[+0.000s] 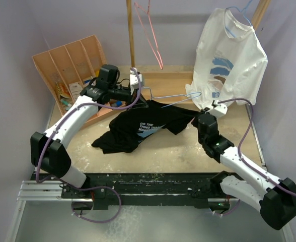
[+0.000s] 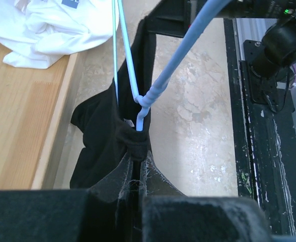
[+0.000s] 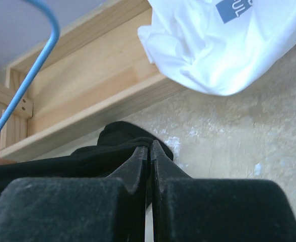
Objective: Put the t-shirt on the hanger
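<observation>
The black t-shirt [image 1: 138, 128] hangs crumpled between my grippers, its light blue graphic and white lettering facing up. The light-blue wire hanger [image 1: 180, 98] runs above its far edge, partly inside the cloth. My left gripper [image 1: 140, 96] is shut on the t-shirt's collar [image 2: 102, 131]. In the left wrist view the hanger's twisted neck [image 2: 145, 98] enters the collar right at my fingertips [image 2: 138, 154]. My right gripper [image 1: 202, 112] is shut on the t-shirt's right edge [image 3: 87, 156], well above the table. A hanger wire [image 3: 32, 75] crosses the upper left of the right wrist view.
A white t-shirt [image 1: 233, 55] with a blue print hangs at the back right, its hem close to my right gripper [image 3: 223, 45]. A pink-red hanger [image 1: 150, 35] hangs by the wooden post [image 1: 131, 35]. A wooden divider tray [image 1: 67, 65] stands at the back left. A wooden base [image 1: 173, 80] lies behind the shirt.
</observation>
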{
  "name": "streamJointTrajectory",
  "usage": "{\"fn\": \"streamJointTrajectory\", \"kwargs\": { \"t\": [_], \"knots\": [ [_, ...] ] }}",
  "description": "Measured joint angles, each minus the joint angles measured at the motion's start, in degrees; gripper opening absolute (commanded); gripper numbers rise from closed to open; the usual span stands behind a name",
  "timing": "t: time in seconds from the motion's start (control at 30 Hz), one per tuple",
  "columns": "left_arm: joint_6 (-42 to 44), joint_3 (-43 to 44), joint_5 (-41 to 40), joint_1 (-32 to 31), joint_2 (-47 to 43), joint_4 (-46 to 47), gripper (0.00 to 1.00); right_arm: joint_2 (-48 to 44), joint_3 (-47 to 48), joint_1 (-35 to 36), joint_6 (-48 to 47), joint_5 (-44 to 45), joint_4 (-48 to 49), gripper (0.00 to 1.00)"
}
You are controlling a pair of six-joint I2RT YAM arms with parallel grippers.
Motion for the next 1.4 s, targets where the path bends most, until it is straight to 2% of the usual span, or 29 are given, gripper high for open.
{"fn": "streamJointTrajectory", "kwargs": {
  "t": [0.53,1.23,1.4],
  "knots": [
    [4.5,-2.7,3.8,0.0,-1.6,-3.5,0.00,4.8,4.2,-9.9,-8.1,-8.8,5.0,0.00],
    [6.3,-2.8,1.7,0.0,-1.4,-3.3,0.00,-0.5,10.3,-10.8,-15.8,-8.5,2.3,0.00],
    [5.0,-0.3,0.4,0.0,1.0,-2.4,0.00,-1.8,12.9,-10.8,-17.7,-8.5,-0.5,0.00]
  ]
}}
